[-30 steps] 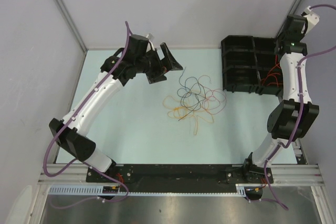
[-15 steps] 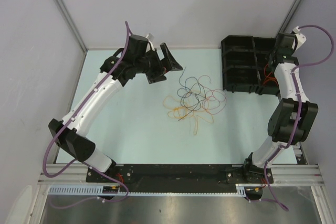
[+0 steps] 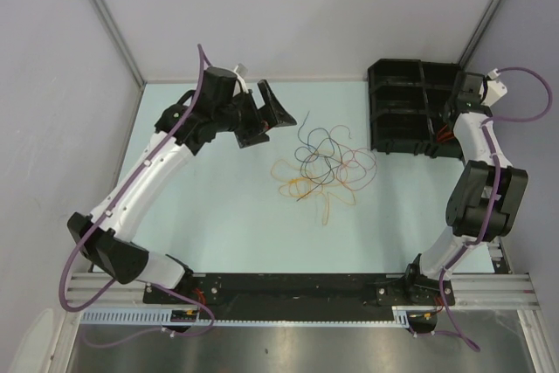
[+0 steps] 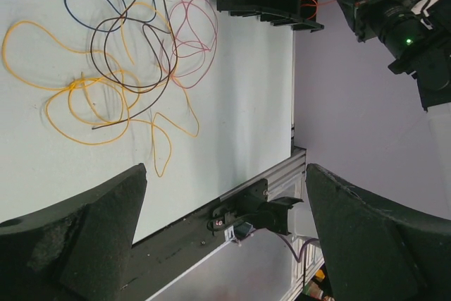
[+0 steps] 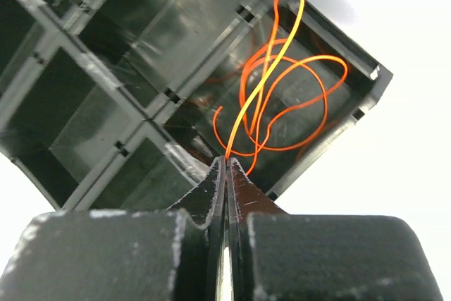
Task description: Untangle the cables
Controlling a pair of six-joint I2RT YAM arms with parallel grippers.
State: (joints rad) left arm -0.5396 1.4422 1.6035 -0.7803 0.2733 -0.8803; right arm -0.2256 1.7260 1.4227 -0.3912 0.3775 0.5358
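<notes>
The tangle of cables (image 3: 323, 165) lies mid-table: yellow-orange, dark, pink and blue loops crossing each other, also seen in the left wrist view as the tangle (image 4: 127, 54). My left gripper (image 3: 275, 122) hovers to its left, open, with nothing between its fingers (image 4: 84, 244). My right gripper (image 5: 227, 161) is shut on one orange cable (image 5: 282, 82), whose loops hang into a corner compartment of the black divided bin (image 5: 106, 103). From above, that right gripper (image 3: 451, 120) sits over the bin's right end.
The black bin (image 3: 406, 115) stands at the back right of the pale table, several compartments across. Grey walls close off the back and sides. A black rail (image 3: 288, 290) with the arm bases runs along the near edge.
The right wrist has come down and leftward toward the bin's right end, still shut on the orange cable. The left arm has drawn slightly left. The tangle has not moved.
</notes>
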